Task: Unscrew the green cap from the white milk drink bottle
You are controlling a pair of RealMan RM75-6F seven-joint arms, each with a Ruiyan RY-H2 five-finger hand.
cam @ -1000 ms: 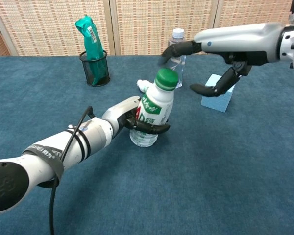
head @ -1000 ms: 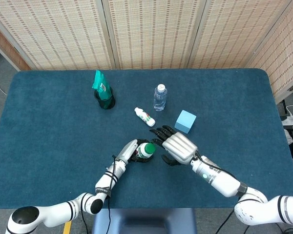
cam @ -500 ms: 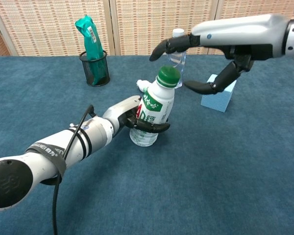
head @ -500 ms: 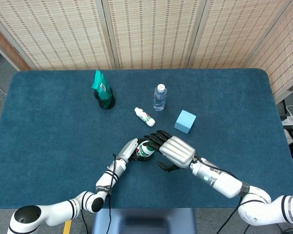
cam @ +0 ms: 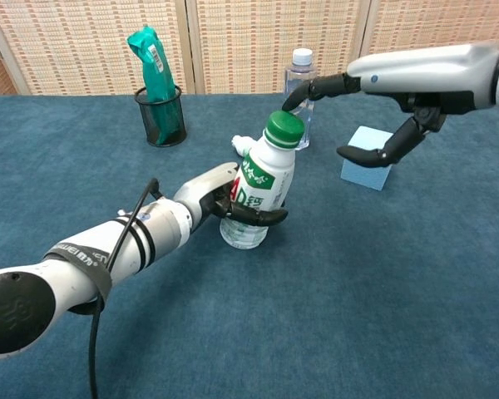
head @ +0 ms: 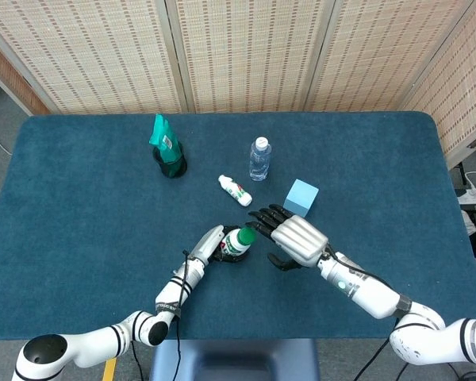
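The white milk drink bottle leans to the right near the table's front middle, its green cap still on top; from above the cap shows beside the bottle's body. My left hand grips the bottle's lower body from the left, fingers wrapped round it; it shows as left hand in the head view. My right hand hovers open to the right of the cap, fingers spread, touching nothing; seen from above, the right hand lies just right of the bottle.
A black mesh cup with a green packet stands at back left. A clear water bottle stands at the back middle, a small white bottle lies before it, and a light blue block sits behind the right hand.
My right hand had come over the green cap half a second ago; it has now drawn back to the right, away from the cap. The left hand and bottle have not moved.
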